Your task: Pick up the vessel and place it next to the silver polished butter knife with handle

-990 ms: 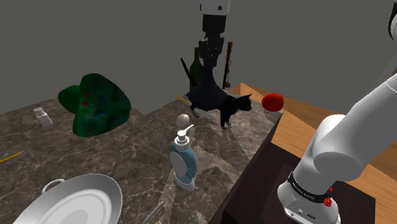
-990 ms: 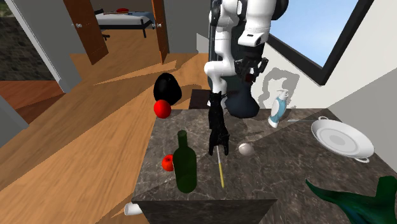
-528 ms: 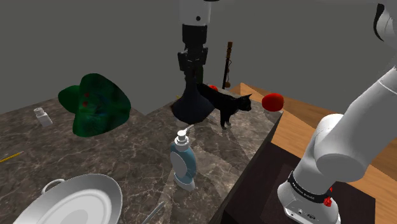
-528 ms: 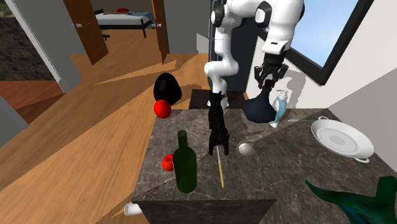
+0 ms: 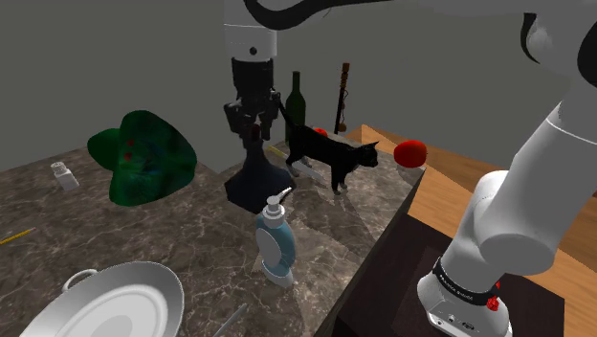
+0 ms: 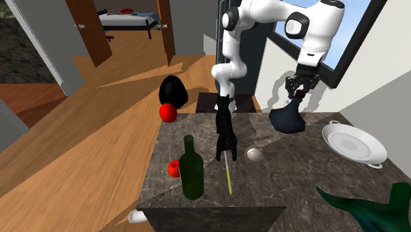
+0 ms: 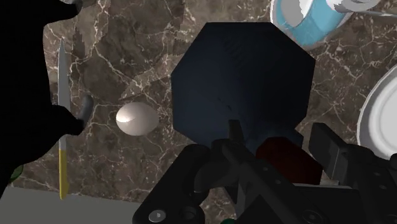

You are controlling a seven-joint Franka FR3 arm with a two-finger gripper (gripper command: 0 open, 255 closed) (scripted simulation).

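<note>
The gripper pinches the dark blue vase by its narrow neck; it hangs upright over the marble counter, near the soap dispenser. The butter knife lies near the plate (low in the shoulder view), so carry the vase clear of the soap dispenser, then lower it gently alongside

a dark blue wide-based vessel hung in the black gripper over the brown marble counter, just beside a blue-and-white soap dispenser; a black cat figurine stood nearby, a white egg-shaped thing next to it.
</note>
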